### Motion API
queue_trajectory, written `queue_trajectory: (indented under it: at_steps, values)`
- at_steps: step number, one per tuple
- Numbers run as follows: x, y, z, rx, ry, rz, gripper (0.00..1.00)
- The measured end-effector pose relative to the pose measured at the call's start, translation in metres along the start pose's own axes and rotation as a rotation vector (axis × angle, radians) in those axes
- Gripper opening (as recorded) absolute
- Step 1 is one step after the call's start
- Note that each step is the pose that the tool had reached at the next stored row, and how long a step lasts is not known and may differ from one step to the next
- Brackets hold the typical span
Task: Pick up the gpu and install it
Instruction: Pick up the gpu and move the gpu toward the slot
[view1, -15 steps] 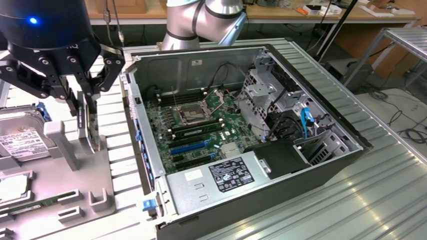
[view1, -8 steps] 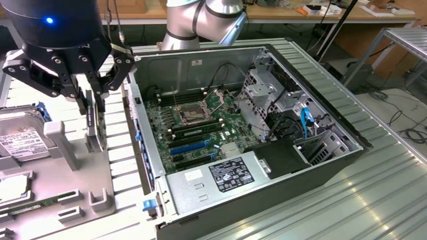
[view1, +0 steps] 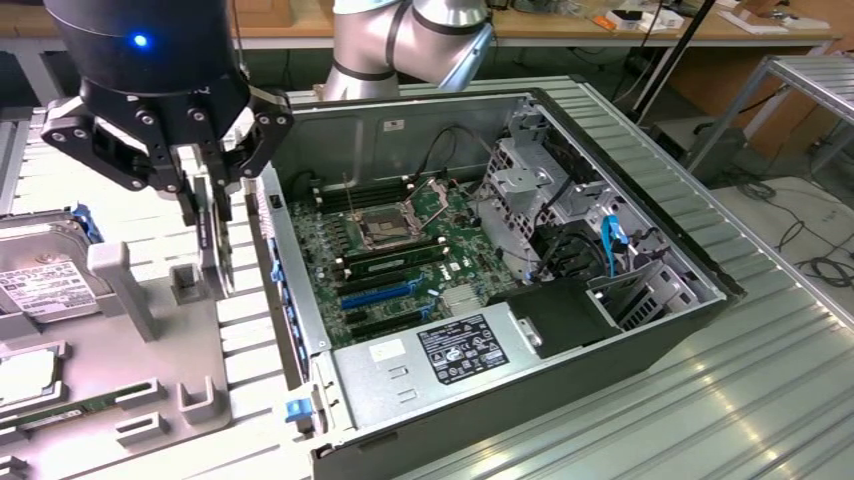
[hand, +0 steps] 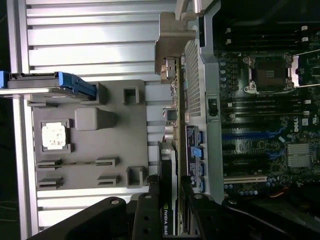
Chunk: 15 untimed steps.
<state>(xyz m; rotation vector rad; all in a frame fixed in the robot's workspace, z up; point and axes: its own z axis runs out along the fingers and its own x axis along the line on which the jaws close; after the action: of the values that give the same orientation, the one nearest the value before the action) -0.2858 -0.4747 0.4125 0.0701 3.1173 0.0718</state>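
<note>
My gripper (view1: 214, 195) hangs at the exterior view's upper left, shut on the gpu (view1: 214, 245). The gpu is a thin dark card held on edge, and it hangs down from the fingers over the gap between the grey parts fixture (view1: 147, 330) and the open computer case (view1: 627, 330). In the wrist view the gpu (hand: 167, 160) sticks out between the black fingers (hand: 149, 210), and part of a white logo shows on it. It lies alongside the case's perforated rear wall (hand: 192, 80). The motherboard (view1: 400, 250) with its blue expansion slots (view1: 380, 293) lies inside the case.
A silver hard drive (view1: 40, 280) with blue rails and a green memory stick (view1: 67, 410) rest on the fixture. A processor chip (hand: 53, 136) also sits there. The power supply (view1: 441, 350) and a drive cage (view1: 534, 190) crowd the case. Ribbed metal table (view1: 747, 400) surrounds it.
</note>
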Motion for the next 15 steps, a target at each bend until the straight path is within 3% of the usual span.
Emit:
queue_trajectory:
  at_steps: [4,9,11,15]
  values:
    - [-0.006,0.0003,-0.0004,0.0001,0.0029,0.0,0.27]
    - [-0.011,0.0007,-0.0043,0.0005,0.0139,0.001,0.27]
    - [-0.025,0.0013,-0.0045,0.0009,0.0191,0.001,0.27]
    - [-0.044,0.0022,-0.0041,0.0009,0.022,0.001,0.27]
